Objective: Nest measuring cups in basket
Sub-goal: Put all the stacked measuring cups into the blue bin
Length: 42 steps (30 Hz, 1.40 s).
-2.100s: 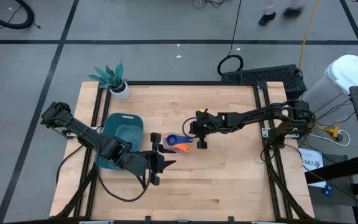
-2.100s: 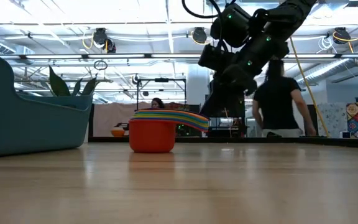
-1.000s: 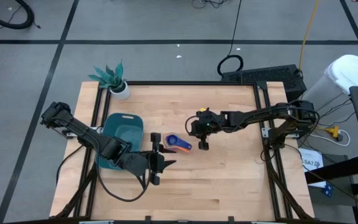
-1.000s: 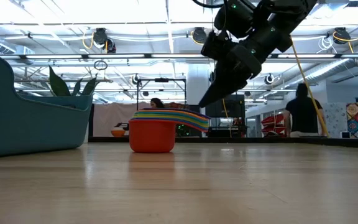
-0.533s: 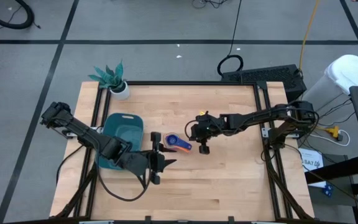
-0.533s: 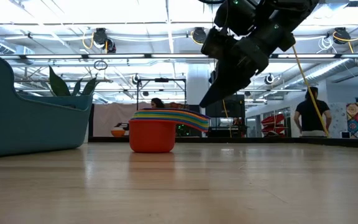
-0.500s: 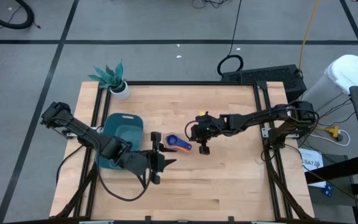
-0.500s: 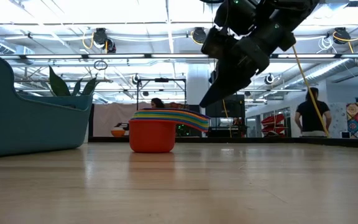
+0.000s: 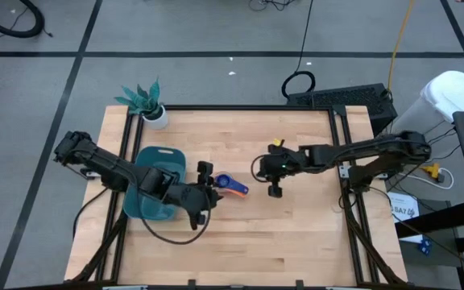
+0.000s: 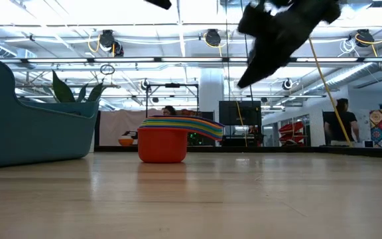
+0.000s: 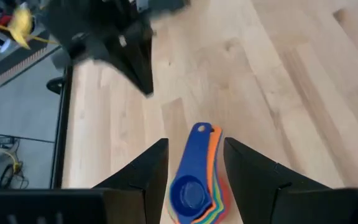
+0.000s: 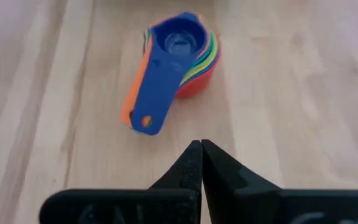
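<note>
While both arms hang over the middle of the table point(image 9: 296, 234), the measuring cups point(image 9: 227, 184) sit nested in one stack on the bare wood, dark blue cup on top, red one at the bottom, handles fanned toward the right arm's side. The stack is outside the basket point(image 9: 158, 192), near its right wall but not touching it; in the low view there is a clear gap of wood between the basket point(image 10: 32, 129) and the cups point(image 10: 168, 139).

Left gripper point(image 9: 206, 193) is just beside the stack on the basket side, w/ fingers about half apart and holding nothing. From the left wrist view the cups point(image 11: 194, 186) lie between and just ahead of its two fingers point(image 11: 145, 180), not touched as far as I can see.

Right gripper point(image 9: 275, 187) hovers to the other side of the cups, apart from them, its fingers pressed together w/ nothing between. In the right wrist view the stack point(image 12: 176, 62) is ahead of the closed tips, w/ free wood between.

Room to move: the near half of the table is open wood, also the far right part. A potted plant point(image 9: 145, 101) stands at the far left corner, well apart from the cups. Black frame rails run along the left and right edges. Beyond the table, a person point(image 10: 343, 123) stands far in the room.
</note>
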### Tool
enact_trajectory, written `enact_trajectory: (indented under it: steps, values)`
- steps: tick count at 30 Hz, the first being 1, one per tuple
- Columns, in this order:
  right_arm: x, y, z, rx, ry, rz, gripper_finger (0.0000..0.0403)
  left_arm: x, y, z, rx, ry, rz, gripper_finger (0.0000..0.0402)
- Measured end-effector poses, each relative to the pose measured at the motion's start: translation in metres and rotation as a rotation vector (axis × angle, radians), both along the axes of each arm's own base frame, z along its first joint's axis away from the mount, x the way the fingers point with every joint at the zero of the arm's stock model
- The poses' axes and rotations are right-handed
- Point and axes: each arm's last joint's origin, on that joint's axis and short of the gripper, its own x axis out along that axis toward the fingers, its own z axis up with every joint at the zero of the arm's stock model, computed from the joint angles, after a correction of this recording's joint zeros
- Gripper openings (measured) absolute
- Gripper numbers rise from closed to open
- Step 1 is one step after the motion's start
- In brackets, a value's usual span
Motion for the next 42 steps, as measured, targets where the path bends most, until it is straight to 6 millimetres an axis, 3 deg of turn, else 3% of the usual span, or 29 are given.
enact_trajectory:
  steps: [4,9,13,20,27,36,42]
  values:
    - [-0.018,0.013,0.015,0.042,0.010,-0.002,0.0000,0.011,0.009,-0.011,0.034,0.053,-0.032,0.0159]
    - [-0.039,0.025,0.017,0.084,0.092,-0.003,0.0006,0.025,0.008,-0.028,0.107,0.106,-0.126,0.0160]
    - [-0.055,0.035,0.002,0.127,0.158,-0.018,0.0047,0.029,0.008,-0.033,0.100,0.131,-0.204,0.0177]
    - [-0.077,0.045,-0.034,0.266,0.228,-0.106,0.0157,0.036,0.031,-0.033,0.043,0.140,-0.224,0.0229]
    - [-0.089,0.058,-0.067,0.490,0.223,-0.129,0.0230,0.058,0.043,-0.054,0.058,0.207,-0.251,0.0256]
    - [-0.103,0.076,-0.085,0.636,0.248,-0.157,0.0243,0.106,0.049,-0.045,0.087,0.433,-0.218,0.0257]
    - [-0.108,0.090,-0.085,0.640,0.188,-0.147,0.0241,0.121,0.053,-0.048,0.045,0.540,-0.243,0.0240]
